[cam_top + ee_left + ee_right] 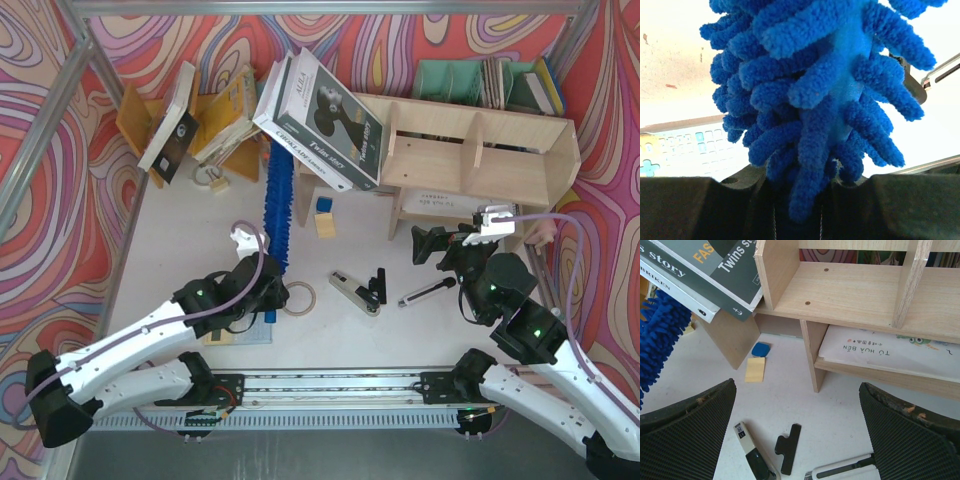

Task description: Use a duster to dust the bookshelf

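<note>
My left tool (262,285) is clamped on the near end of the duster (277,205). In its wrist view the blue fluff (815,90) fills the frame and drops between the 2 fingers (695,210). The duster runs in a straight line off the left end of the bookshelf (480,150), from the tool toward the back. Its far tip sits beside the books (330,120) that lean on that end, and I cannot tell whether it touches the plywood. My right tool (450,243) hangs in front of the bookshelf's lower tier with its jaws wide, holding nothing. Its wrist view shows both tiers (850,295) past the spread fingers (685,435). On the table (180,230) in front of the bookshelf lie a knife (352,292) and a black clip (378,285). A yellow block (325,223) and a blue block (323,204) sit by its left leg.
</note>
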Controlling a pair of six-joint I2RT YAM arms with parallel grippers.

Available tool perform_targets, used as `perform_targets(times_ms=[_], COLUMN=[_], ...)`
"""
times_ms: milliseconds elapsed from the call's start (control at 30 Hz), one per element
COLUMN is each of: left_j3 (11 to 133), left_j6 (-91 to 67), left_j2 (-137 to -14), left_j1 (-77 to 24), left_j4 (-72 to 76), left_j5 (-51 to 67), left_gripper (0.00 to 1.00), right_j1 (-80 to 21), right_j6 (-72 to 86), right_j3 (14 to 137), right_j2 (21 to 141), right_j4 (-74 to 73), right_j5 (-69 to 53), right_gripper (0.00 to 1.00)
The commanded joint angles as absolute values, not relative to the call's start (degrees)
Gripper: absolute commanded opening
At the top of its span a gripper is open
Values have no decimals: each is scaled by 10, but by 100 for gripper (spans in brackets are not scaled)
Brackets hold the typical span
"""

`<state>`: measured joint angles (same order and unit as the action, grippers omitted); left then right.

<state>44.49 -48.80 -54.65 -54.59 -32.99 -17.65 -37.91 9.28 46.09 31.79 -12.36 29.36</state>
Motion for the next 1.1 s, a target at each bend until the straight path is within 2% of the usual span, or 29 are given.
perform_targets(times_ms=[0,300,467,833,1067], left_j3=[439,370,369,437,421], left_j6=[-478,-523,-518,-481,-485], left_j2=[-548,-634,-664,-584,-588], left_j1=[-544,-544,-544,-544,-544], left_j4=[-316,-223,-219,-314,-295], left_j5=[-184,-128,-126,-206,-190], left_gripper=[0,0,0,0,0], right_j1=[-382,-381,-381,-381,-381], right_j6=[96,95,91,90,90], right_j3=[461,459,462,461,462], right_j2=[313,315,324,328,330], right_j4=[-118,-115,-114,-112,-113], right_j5=[300,299,300,299,299], right_gripper=[99,99,99,99,99])
